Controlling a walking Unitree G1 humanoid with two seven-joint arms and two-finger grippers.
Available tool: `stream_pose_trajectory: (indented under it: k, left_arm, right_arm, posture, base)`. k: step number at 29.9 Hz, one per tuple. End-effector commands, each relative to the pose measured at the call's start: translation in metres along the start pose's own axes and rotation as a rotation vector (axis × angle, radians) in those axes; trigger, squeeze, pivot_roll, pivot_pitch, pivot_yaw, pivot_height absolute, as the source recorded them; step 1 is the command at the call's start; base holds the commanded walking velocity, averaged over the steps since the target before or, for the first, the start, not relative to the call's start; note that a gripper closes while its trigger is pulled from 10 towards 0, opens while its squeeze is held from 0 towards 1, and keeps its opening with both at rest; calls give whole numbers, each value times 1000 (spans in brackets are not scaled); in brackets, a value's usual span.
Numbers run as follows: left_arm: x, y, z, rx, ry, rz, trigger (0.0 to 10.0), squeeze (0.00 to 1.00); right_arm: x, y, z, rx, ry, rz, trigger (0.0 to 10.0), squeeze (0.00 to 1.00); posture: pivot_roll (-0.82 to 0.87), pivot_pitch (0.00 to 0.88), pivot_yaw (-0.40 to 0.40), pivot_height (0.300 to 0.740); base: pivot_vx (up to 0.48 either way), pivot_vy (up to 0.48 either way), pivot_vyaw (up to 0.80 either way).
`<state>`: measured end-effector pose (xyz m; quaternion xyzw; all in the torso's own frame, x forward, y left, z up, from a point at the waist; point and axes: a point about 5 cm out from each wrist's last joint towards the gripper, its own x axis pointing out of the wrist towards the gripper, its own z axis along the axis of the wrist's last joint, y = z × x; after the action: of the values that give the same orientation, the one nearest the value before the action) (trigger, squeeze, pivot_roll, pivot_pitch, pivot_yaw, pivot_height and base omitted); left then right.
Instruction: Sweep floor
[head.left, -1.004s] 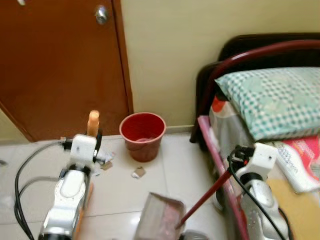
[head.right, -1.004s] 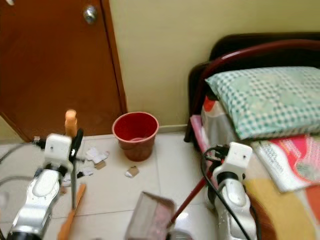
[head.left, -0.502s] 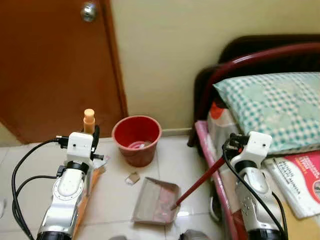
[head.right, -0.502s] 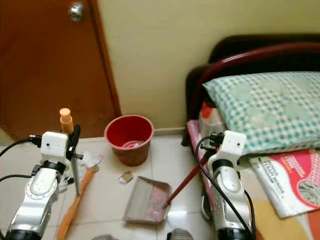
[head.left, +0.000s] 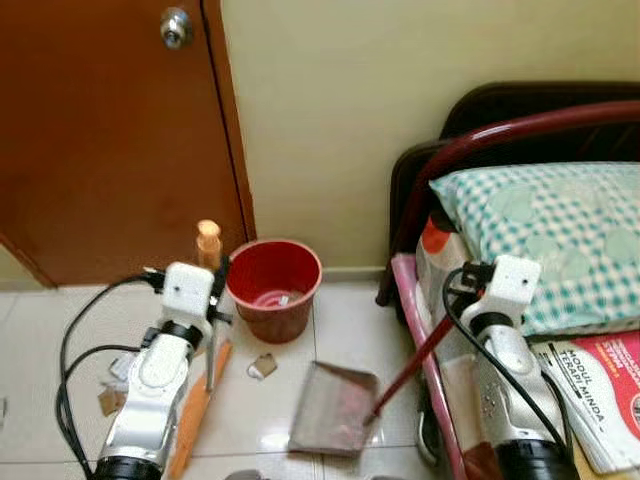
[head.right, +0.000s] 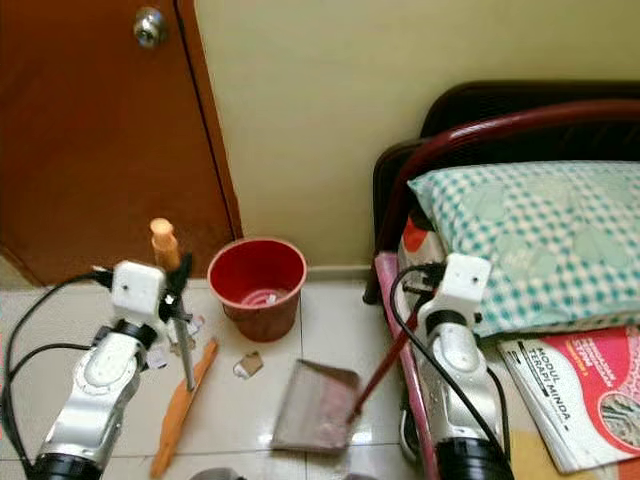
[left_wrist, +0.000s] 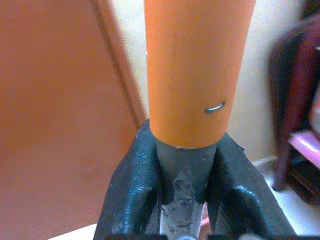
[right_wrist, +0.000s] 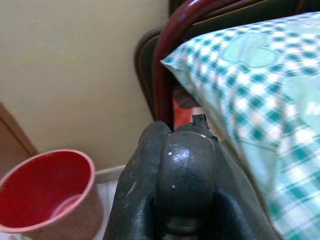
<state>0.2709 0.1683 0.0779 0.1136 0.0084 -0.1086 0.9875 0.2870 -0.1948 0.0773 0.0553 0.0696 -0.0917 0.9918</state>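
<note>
The broom (head.right: 183, 400) stands nearly upright on the tiled floor (head.right: 330, 320) just left of the red bucket (head.right: 256, 285), its orange head down among paper scraps (head.right: 244, 366), and the left gripper (left_wrist: 182, 165) is clamped tight on its grey shaft right under the orange cap. It looks light and stiff, the smooth shaft a bit slippery, so that high hold suits it. The right gripper (right_wrist: 182, 165) is closed round the dustpan (head.right: 315, 405) handle beside the bed (head.right: 520, 240).
</note>
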Motion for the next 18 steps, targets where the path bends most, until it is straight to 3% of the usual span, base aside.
stream_pose_trajectory:
  k: [1,3,5,11,15,18]
  left_arm:
    - [5,-7,5,25,-13,-70,10000,0]
    - [9,-14,7,33,-21,-120,10000,0]
    - [20,-34,10,29,-29,-206,10000,0]
    - [29,-67,11,67,-16,-411,10000,0]
    - [30,-78,11,79,-14,-504,10000,0]
    - [27,-84,14,17,-23,-576,10000,0]
  right_arm:
    - [5,0,3,-25,-10,-21,10000,0]
    - [9,2,2,-34,3,-31,10000,0]
    - [16,9,1,-38,17,-34,10000,0]
    - [24,20,2,-102,25,-46,10000,0]
    - [26,20,0,-154,33,-80,10000,0]
    - [26,14,-9,-211,80,-130,10000,0]
  posture:
    - [-11,48,2,740]
    - [-12,49,3,740]
    - [-11,52,1,740]
    - [-21,55,-2,740]
    - [-27,58,0,740]
    - [-30,67,0,740]
  base:
    - [0,0,0]
    - [0,0,0]
    - [0,0,0]
    - [0,0,0]
    - [0,0,0]
    - [0,0,0]
